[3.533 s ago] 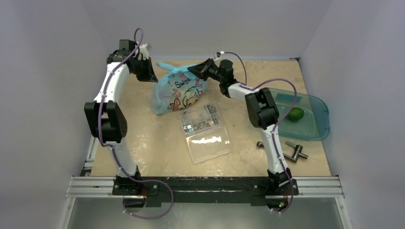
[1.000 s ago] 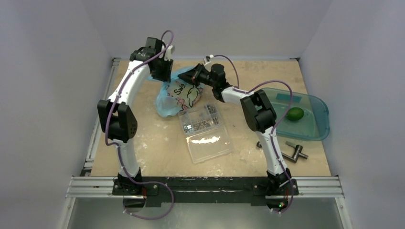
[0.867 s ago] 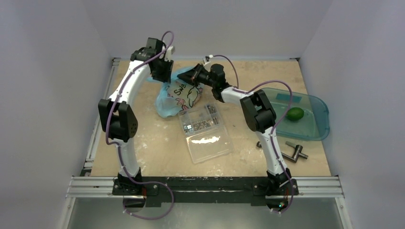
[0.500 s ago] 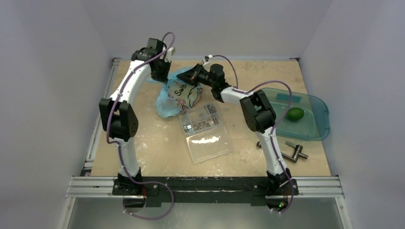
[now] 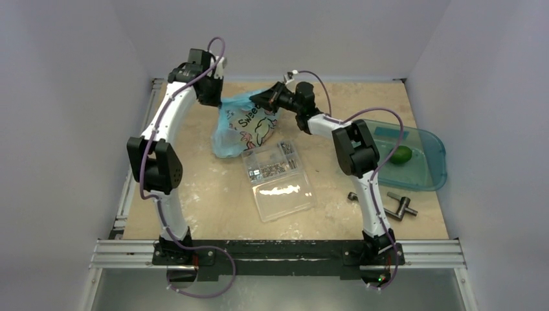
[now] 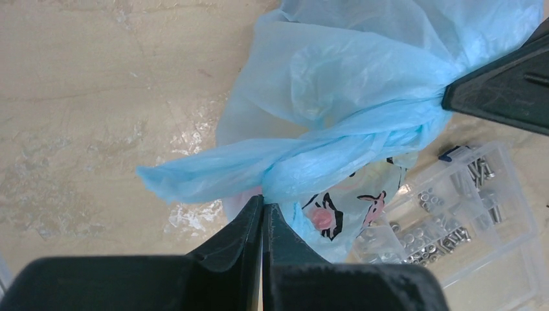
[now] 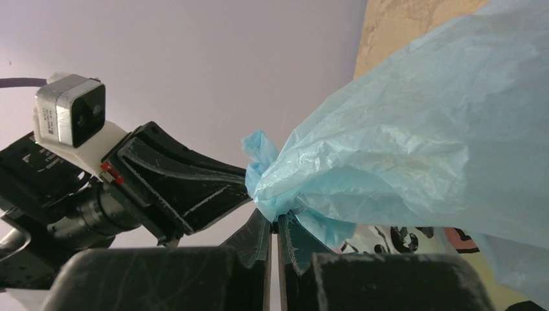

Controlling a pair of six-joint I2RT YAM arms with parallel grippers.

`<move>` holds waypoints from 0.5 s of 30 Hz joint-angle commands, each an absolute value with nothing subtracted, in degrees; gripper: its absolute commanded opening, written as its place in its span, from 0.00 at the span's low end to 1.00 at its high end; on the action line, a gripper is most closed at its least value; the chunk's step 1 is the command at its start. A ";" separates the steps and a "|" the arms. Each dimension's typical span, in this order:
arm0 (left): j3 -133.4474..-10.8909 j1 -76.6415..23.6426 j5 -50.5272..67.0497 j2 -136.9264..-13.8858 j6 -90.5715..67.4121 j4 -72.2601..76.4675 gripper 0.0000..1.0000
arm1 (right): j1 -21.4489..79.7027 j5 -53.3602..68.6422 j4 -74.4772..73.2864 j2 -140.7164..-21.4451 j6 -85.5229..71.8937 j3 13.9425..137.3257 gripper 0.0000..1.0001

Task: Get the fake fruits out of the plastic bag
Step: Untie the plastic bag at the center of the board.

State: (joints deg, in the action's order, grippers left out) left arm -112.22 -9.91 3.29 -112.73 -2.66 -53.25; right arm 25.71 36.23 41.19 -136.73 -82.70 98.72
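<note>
The light-blue plastic bag (image 5: pixel 243 126) with the "Sweet" print sits at the back middle of the table, its twisted top stretched between both grippers. My left gripper (image 5: pixel 219 100) is shut on the bag's left tail (image 6: pixel 213 170); its tips (image 6: pixel 262 202) pinch the blue film. My right gripper (image 5: pixel 259 100) is shut on the bag's knotted top (image 7: pixel 285 194); its tips (image 7: pixel 277 223) clamp the bunched plastic. The bag fills the right half of the right wrist view (image 7: pixel 414 129). The fruits inside are hidden. One green fruit (image 5: pixel 401 154) lies in the teal tray.
A clear plastic box (image 5: pixel 278 178) of screws lies open just in front of the bag, also in the left wrist view (image 6: pixel 453 207). A translucent teal tray (image 5: pixel 424 175) is at the right. A dark metal tool (image 5: pixel 401 206) lies near the right arm.
Both arms came in and took hold of the bag's top. In the last half second my left gripper pulled left and back and the right moved slightly right, stretching the top.
</note>
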 commanded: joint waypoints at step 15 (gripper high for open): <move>-105.75 -3.34 17.18 -103.58 -8.87 -49.17 0.00 | 19.85 38.27 23.60 -140.90 -72.28 114.11 0.10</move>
State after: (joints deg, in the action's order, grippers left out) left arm -106.56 -5.28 14.68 -106.21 -7.11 -48.71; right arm 23.05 41.56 30.70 -140.66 -78.22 111.18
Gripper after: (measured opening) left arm 0.006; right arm 0.059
